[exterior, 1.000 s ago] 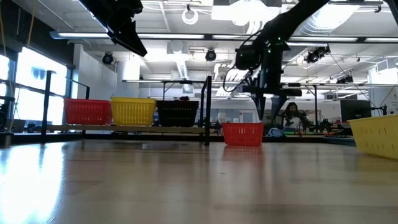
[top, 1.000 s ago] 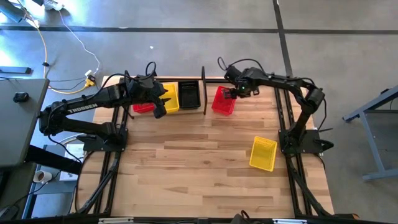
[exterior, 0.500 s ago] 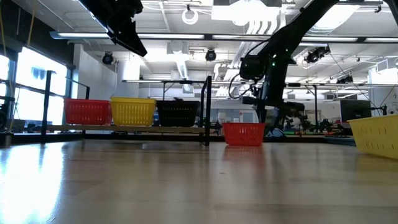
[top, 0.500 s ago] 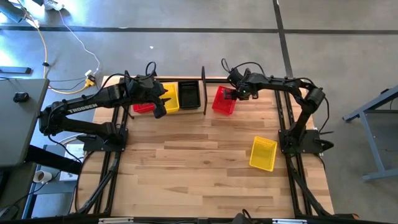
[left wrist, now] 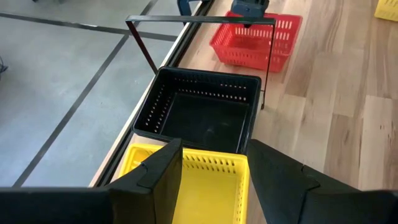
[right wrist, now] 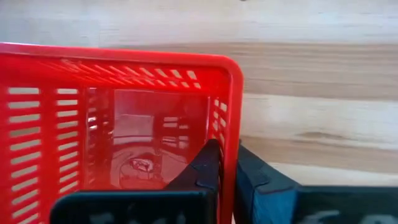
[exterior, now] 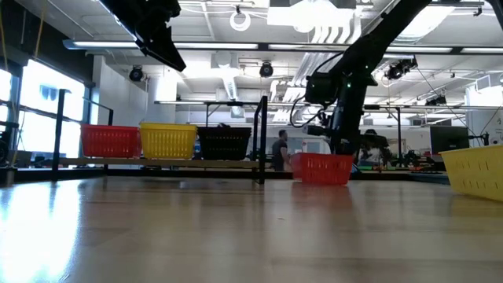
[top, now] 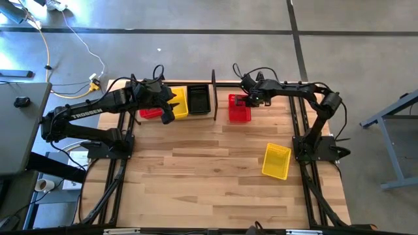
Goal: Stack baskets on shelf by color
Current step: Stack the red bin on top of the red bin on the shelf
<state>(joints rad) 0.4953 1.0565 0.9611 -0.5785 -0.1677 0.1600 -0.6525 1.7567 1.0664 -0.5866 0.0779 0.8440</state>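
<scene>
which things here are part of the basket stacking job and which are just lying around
Job: red basket gripped by the right gripper; loose yellow basket; red, yellow and black baskets on the shelf; left gripper.

Lying about: yellow cable on the floor.

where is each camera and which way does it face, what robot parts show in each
High: overhead, straight down on the table; both arms.
Low: table height, level across; right gripper on the red basket.
Left wrist: above the shelf's yellow basket and black basket; own open fingers.
Right wrist: own fingers pinching the red basket's wall.
All share the red basket.
</scene>
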